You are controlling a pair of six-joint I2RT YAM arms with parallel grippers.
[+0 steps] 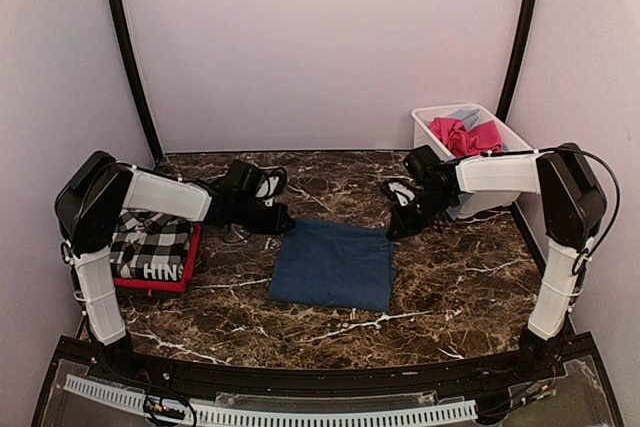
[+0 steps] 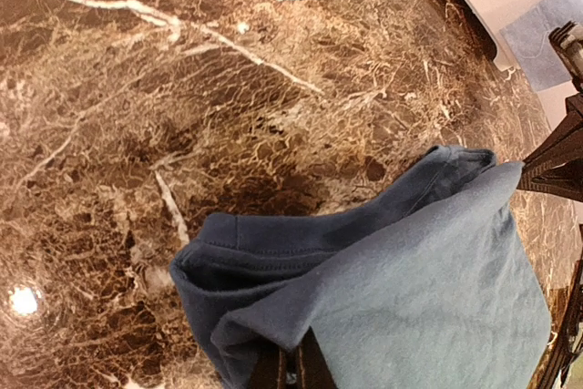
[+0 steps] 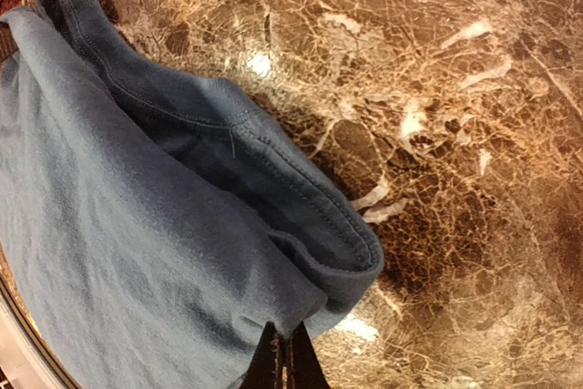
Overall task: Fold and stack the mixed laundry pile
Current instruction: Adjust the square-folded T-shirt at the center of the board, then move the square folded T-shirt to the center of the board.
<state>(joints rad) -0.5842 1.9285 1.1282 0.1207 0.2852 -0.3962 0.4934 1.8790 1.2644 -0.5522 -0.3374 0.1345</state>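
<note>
The navy blue tee (image 1: 333, 264) lies folded in the middle of the marble table. My left gripper (image 1: 283, 219) is shut on its far left corner, and the cloth (image 2: 401, 289) drapes over the closed fingertips (image 2: 293, 366). At the far right corner, my right gripper (image 1: 395, 230) is shut on the hem (image 3: 137, 207), with its tips (image 3: 284, 362) pinched together. A black-and-white checked garment (image 1: 150, 247) rests on the red tee (image 1: 160, 284) at the left. Pink (image 1: 465, 137) and light blue (image 1: 466, 116) pieces sit in the tub.
A white plastic tub (image 1: 430, 127) stands at the back right, close behind my right arm. The folded stack lies under my left arm's elbow. Dark rails and pale walls enclose the brown marble table (image 1: 450, 287).
</note>
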